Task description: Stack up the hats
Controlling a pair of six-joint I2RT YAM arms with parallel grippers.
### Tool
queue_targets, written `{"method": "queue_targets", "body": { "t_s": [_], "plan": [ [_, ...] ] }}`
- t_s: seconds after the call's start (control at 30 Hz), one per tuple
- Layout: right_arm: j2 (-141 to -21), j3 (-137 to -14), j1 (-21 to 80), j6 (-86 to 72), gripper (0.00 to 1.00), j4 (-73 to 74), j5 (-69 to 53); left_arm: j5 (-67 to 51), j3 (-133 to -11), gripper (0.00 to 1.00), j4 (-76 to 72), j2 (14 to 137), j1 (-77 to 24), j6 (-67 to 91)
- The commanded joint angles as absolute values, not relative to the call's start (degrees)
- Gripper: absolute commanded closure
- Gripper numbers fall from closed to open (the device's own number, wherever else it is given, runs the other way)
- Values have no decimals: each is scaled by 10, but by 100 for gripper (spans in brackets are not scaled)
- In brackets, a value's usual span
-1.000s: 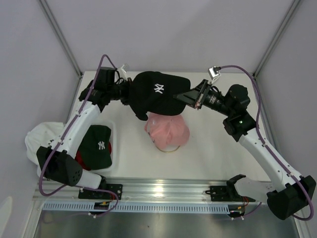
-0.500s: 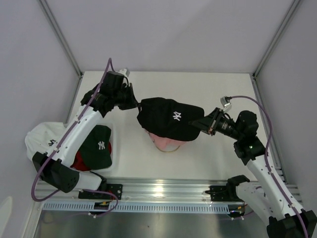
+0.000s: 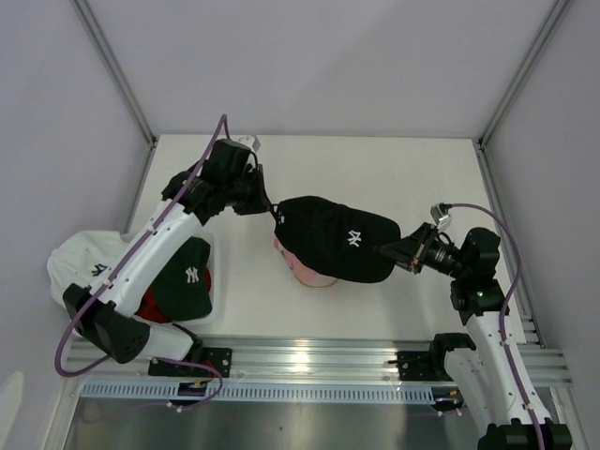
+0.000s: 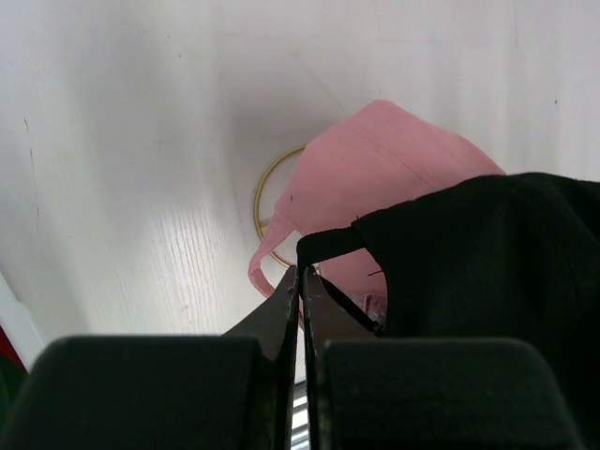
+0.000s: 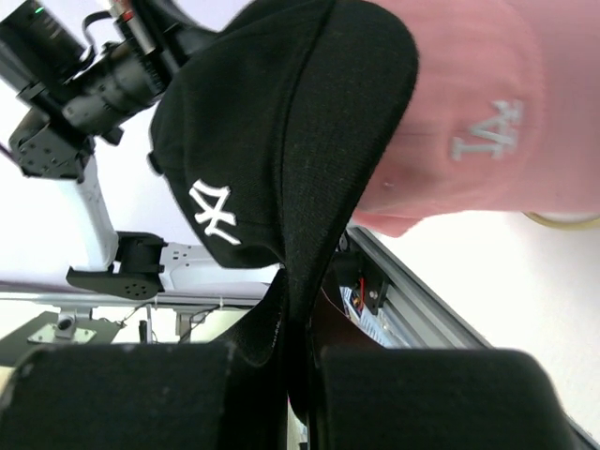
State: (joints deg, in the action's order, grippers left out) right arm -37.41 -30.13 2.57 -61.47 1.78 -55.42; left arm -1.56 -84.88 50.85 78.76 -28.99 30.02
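Note:
A black hat with a white NY logo (image 3: 337, 240) hangs stretched between my two grippers, right over the pink hat (image 3: 298, 269) on its gold ring stand. My left gripper (image 3: 275, 214) is shut on the black hat's rear strap (image 4: 328, 246); in the left wrist view its tips (image 4: 300, 274) sit just above the pink hat (image 4: 375, 178). My right gripper (image 3: 387, 250) is shut on the black hat's brim (image 5: 309, 187). Through the right wrist camera the pink hat (image 5: 469, 103) shows under the black one. A dark green hat (image 3: 184, 275), a red one (image 3: 148, 302) and a white one (image 3: 79, 262) lie at the left.
The white basket (image 3: 215, 246) at the left table edge holds the green and red hats. The gold ring (image 4: 266, 187) of the stand shows under the pink hat. The aluminium rail (image 3: 309, 361) runs along the near edge. Grey walls close in the table.
Both arms carried the black hat from the far side of the table toward the near side and lowered it, so it now covers most of the pink hat.

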Motion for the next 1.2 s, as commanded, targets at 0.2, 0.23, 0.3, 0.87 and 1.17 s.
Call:
{"method": "queue_targets", "body": {
  "t_s": [0.2, 0.23, 0.3, 0.87, 1.17],
  "plan": [
    [-381, -246, -35, -590, 100, 32, -512, 151, -865, 99, 584, 800, -282, 300],
    [-392, -237, -37, -600, 100, 7, -512, 156, -863, 99, 586, 802, -282, 301],
    [-404, -212, -40, -616, 100, -44, -508, 163, -853, 99, 588, 809, -282, 305],
    [-613, -204, -37, -467, 99, -67, -445, 162, -764, 99, 599, 829, -282, 314],
    [-665, -234, -13, -386, 83, -3, -410, 133, -710, 99, 614, 813, -281, 310]
  ]
}}
